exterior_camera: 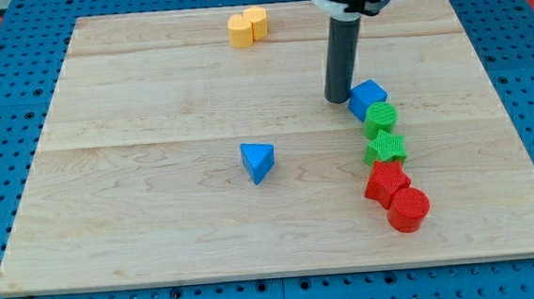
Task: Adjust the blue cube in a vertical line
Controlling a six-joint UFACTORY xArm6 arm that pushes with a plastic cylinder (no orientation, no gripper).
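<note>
From where I stand, the arm ends in a plain dark rod, not a claw, so there is no wide or narrow opening to tell. The tip (339, 100) rests on the wooden bench (160, 232), in the right half of the view and a little above the middle.

The blue cube (367, 97) sits just to the view's right of the tip, touching the rod or very nearly so; I cannot tell which. It stands turned, with 1 corner toward the view's bottom.

Below the cube, a chain of 4 more blocks runs down from the tip's right side toward the view's bottom. First is a green round block (381, 119), pressed against the cube's lower edge. Next is a green star (385, 148), touching the round one. Then comes a red star (385, 181), and last a red cylinder (408, 208), touching the red star and lying further to the view's right than the rest. The chain leans slightly, so the cube lies a little to the view's left of the green blocks under it.

A blue triangle block (257, 160) lies alone, well to the left of the tip and lower. 2 yellow blocks, 1 many-sided (240, 30) and 1 heart-shaped, touch each other near the bench's top edge, up and left of the tip, well apart from it.
</note>
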